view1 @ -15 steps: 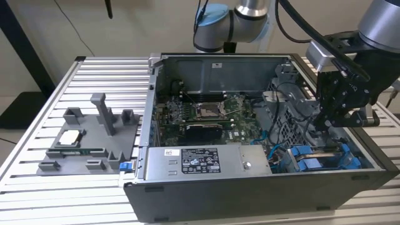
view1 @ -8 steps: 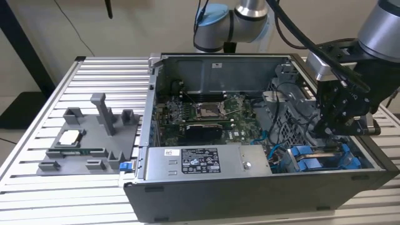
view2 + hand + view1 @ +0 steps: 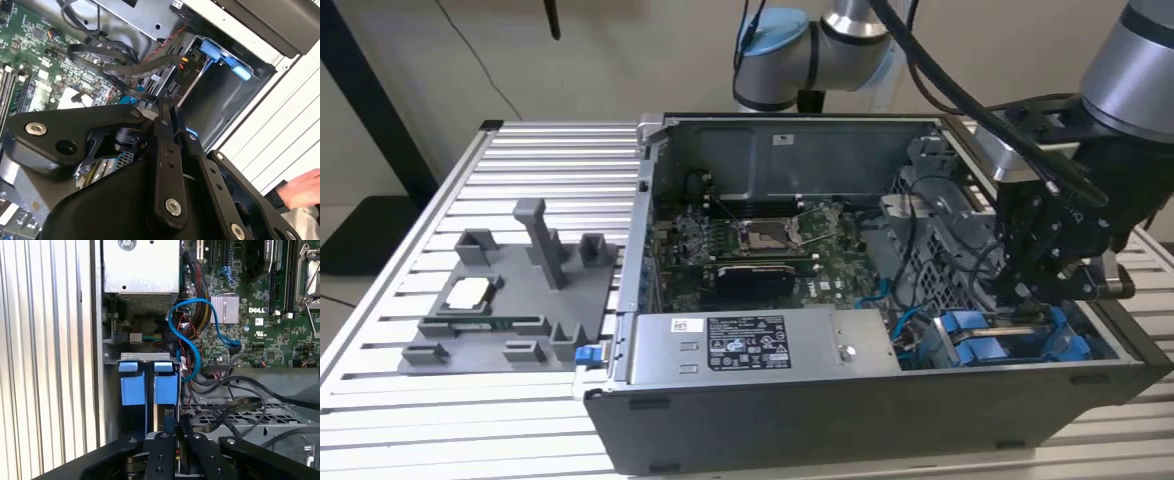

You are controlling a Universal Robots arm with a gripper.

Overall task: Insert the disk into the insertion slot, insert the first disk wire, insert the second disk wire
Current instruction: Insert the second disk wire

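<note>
Case [image 3: 854, 420]: dark grey sheet metal box, open on top, lying on a ribbed aluminium table [image 3: 520, 150].
Gripper [image 3: 1051, 285]: black, matt, with screw heads; it hangs inside the case, at the corner far from the grey tray.
Fingers [image 3: 164, 150]: two slim black bars, drawn together, tips almost touching in both wrist views.
Wire [image 3: 125, 70]: black, flat, glossy; its end comes just to the fingertips. I cannot tell if it is pinched.
Slot [image 3: 145, 356]: grey metal bay with blue plastic rails, in the same corner of the case, directly under the gripper.
Disk [image 3: 166, 387]: sits in the slot; its smooth blue bracket faces up, beside a second blue piece [image 3: 132, 387].
Board [image 3: 260, 335]: green, on the case floor, with a square silver socket [image 3: 761, 235] and a ribbed metal heatsink [image 3: 224, 309].
Blue cable [image 3: 195, 335]: thin, looping from the board toward the slot, among black wires that crowd this side.
Grey box [image 3: 761, 345]: plain metal, along the case wall near the slot; it has a white sticker [image 3: 747, 335] with black print and a barcode.
Tray [image 3: 507, 310]: grey plastic with upright posts, on the table outside the case.
Hand [image 3: 305, 187]: a person's, outside the case over the table.
</note>
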